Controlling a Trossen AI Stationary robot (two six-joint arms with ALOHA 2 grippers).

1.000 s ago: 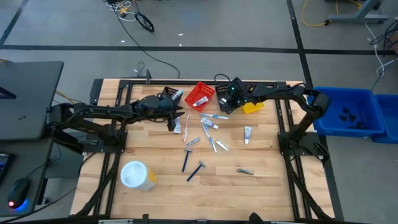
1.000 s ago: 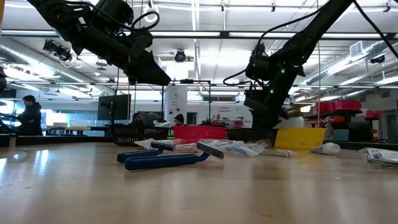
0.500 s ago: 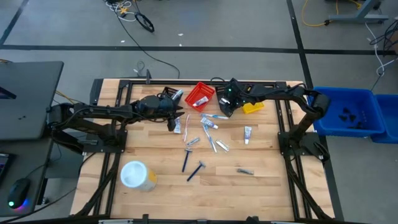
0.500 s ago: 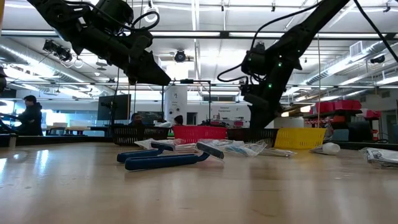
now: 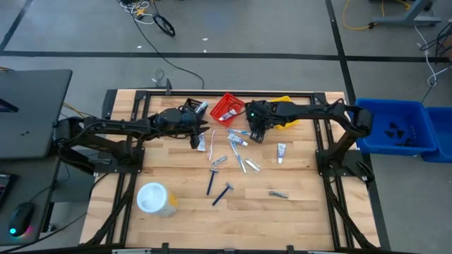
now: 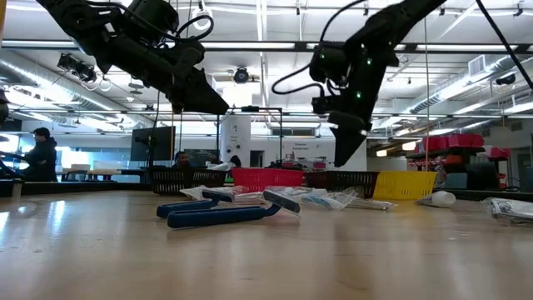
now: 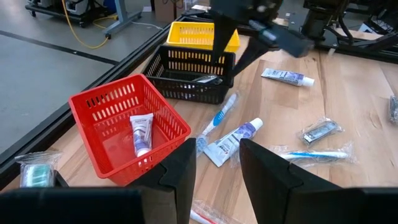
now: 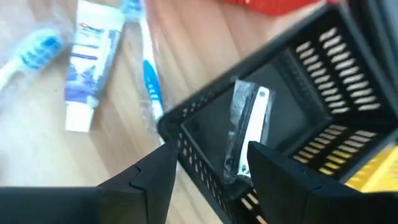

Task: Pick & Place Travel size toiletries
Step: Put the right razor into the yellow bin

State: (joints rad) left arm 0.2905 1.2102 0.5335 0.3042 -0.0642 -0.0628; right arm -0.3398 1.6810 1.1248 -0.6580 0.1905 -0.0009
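Small tubes [image 5: 237, 140], toothbrushes [image 7: 217, 119], blue razors [image 5: 210, 182] and sachets [image 5: 277, 194] lie scattered on the wooden table. A tube [image 7: 142, 132] lies in the red basket [image 7: 99, 102]. A silvery sachet [image 8: 247, 130] lies in the black basket [image 8: 186, 124]. My right gripper [image 5: 256, 132] hangs open and empty above the table, by the black basket's near left corner, pointing steeply down. My left gripper [image 5: 198, 132] stays open and empty in the air left of the red basket.
A yellow basket [image 7: 198, 34] stands right of the black one at the far edge. A round white-lidded tub [image 5: 154, 199] sits near the front left. A blue bin [image 5: 395, 127] stands beyond the table's right edge. People show in the room behind the table.
My right gripper has risen and moved a little toward the table's near edge, its wrist rolling on the way. The toiletries on the table have stayed in place.
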